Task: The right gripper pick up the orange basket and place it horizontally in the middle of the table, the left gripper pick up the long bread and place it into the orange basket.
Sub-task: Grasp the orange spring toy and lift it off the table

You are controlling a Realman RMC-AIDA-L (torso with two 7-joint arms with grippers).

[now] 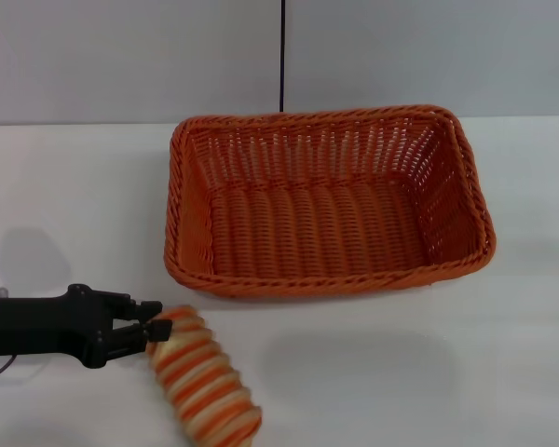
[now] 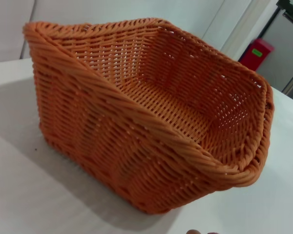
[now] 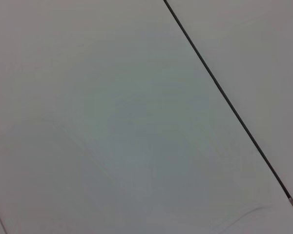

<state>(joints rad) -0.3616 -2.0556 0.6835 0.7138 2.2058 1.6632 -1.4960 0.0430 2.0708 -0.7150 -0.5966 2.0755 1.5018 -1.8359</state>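
Left gripper (image 1: 155, 328) clamps one end of the long bread (image 1: 203, 380) near the table's (image 1: 447, 372) front-left edge.
You see the orange basket (image 1: 321, 200) lying flat, mid-table, just behind the bread.

Head view high, facing down; left wrist low, near; both share orange basket (image 1: 326, 200); right wrist faces blank wall.

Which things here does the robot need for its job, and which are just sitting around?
Needed: basket, bread, left gripper at the bread's end, table.
Just there: red box and wall seam behind.
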